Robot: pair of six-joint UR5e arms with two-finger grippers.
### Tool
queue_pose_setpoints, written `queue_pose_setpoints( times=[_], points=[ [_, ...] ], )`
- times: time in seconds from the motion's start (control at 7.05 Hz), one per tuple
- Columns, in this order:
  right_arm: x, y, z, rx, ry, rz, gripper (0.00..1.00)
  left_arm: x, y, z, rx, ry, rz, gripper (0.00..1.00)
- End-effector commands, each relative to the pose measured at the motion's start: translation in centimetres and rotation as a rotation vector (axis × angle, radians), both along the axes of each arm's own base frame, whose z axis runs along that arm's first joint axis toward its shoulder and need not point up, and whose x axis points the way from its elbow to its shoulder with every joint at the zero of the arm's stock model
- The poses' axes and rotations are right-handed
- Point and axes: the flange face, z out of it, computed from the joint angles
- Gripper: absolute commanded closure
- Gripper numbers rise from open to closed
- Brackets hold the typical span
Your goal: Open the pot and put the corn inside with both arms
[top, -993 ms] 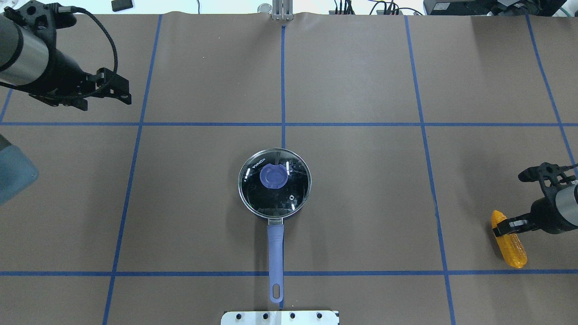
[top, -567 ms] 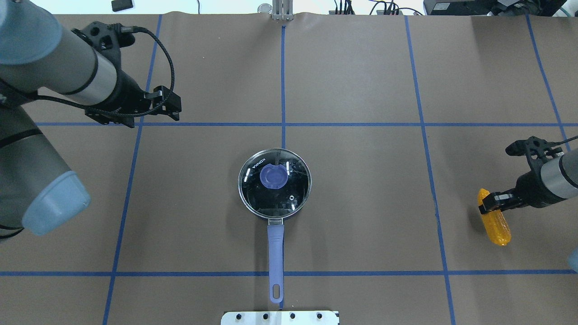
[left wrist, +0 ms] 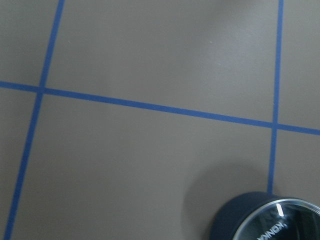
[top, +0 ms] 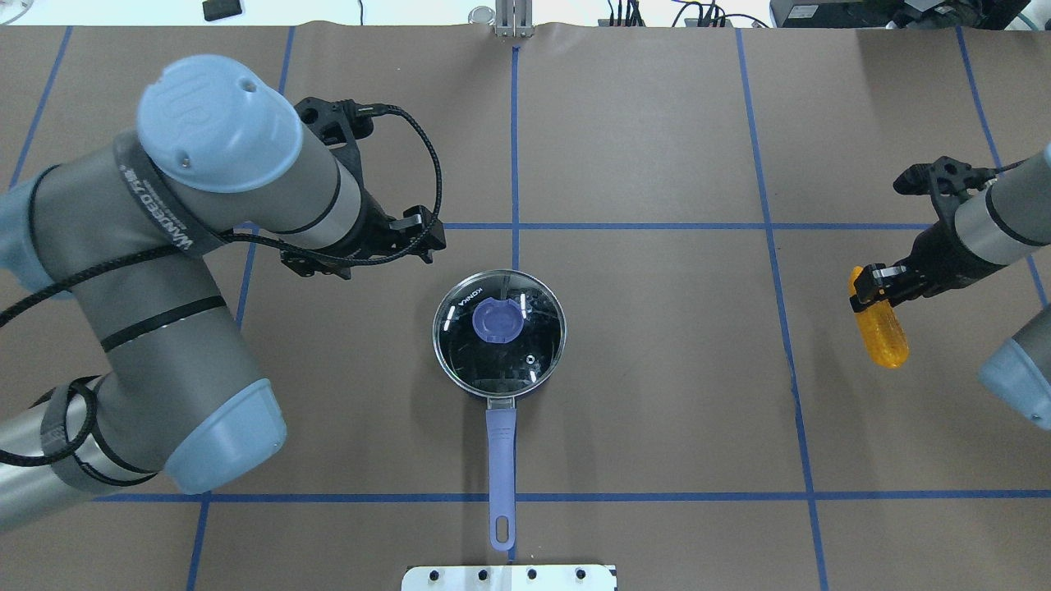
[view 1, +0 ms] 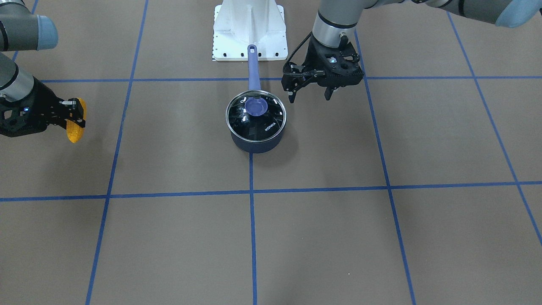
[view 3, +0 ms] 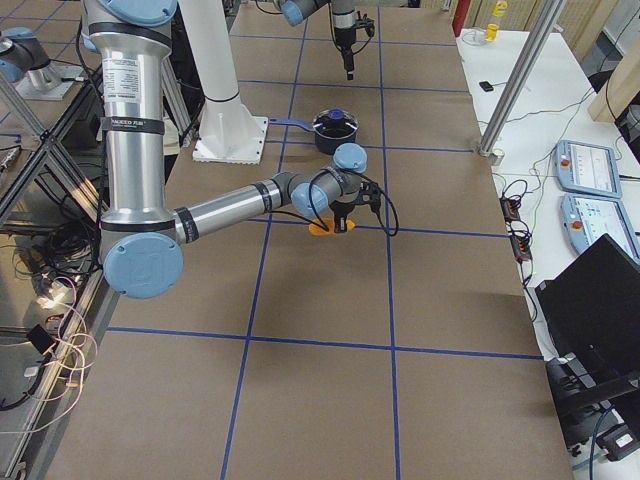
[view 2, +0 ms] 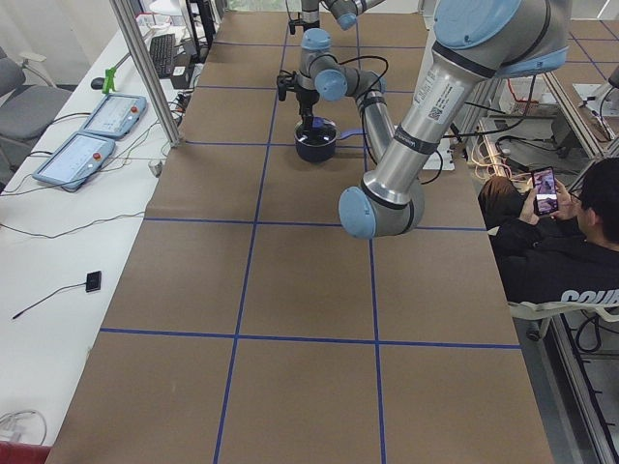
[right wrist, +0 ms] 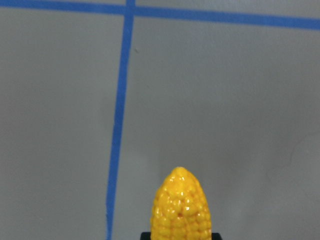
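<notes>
Corn (top: 883, 332) is getting pinched near one end by the right gripper (top: 870, 283), way off to the side, well apart from the pot (view 1: 254, 144); glass lid (top: 499, 332) is sitting on the pot, blocking the opening; left gripper (view 1: 309, 99) is hovering just beside the lid, jaws spread, gripping nothing; pot's handle (top: 501, 460) is pointing toward the white base plate (view 1: 250, 29).

Pot (view 1: 256, 145): dk navy body, purple-blue handle (top: 502, 460). Glass lid (top: 499, 361): dark see-through, silver rim, white "KONKA" lettering; knob (top: 497, 320) purple-blue. Corn (top: 883, 333): yellow-orange, bumpy kernel pattern. Table cover (top: 657, 394): brown w/ blue tape grid (top: 640, 226). Left arm (top: 148, 345) & right arm (top: 998, 222): grey w/ light-blue joint caps (top: 218, 123), black bands. Left gripper (view 1: 309, 98) & right gripper (top: 872, 283): black. Base plate (view 1: 250, 29): white.
</notes>
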Motion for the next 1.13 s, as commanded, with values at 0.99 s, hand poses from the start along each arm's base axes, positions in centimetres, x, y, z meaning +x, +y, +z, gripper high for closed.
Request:
queue_pose_setpoints(
  times=[0.99],
  points=[
    [-0.4,-3.6,-5.2,-0.02,-0.025,0.011,0.7,12.4,-0.2,-2.7,-0.007,-0.041,0.077,0.02]
  ],
)
